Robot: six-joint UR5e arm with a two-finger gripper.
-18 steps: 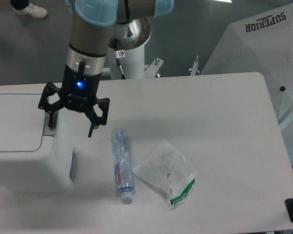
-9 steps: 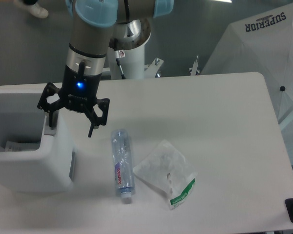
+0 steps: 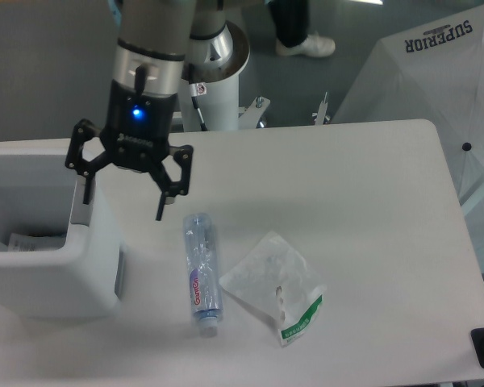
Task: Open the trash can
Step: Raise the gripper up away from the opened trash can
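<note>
The white boxy trash can [image 3: 56,278] stands at the table's left edge. Its lid is up and out of view, and the inside shows with some paper in it. The grey push tab [image 3: 81,213] sits on its right rim. My gripper [image 3: 123,203] hangs open above the can's right rim, left finger over the tab and not touching it, right finger [image 3: 160,211] over the table. It holds nothing.
A clear plastic bottle [image 3: 202,270] lies on the table right of the can. A thin translucent bag with a green strip [image 3: 274,286] lies right of the bottle. A white folded umbrella [image 3: 436,81] stands past the table's far right corner.
The lid was closed one second ago and is open now. My gripper has risen off the push tab and shifted slightly right.
</note>
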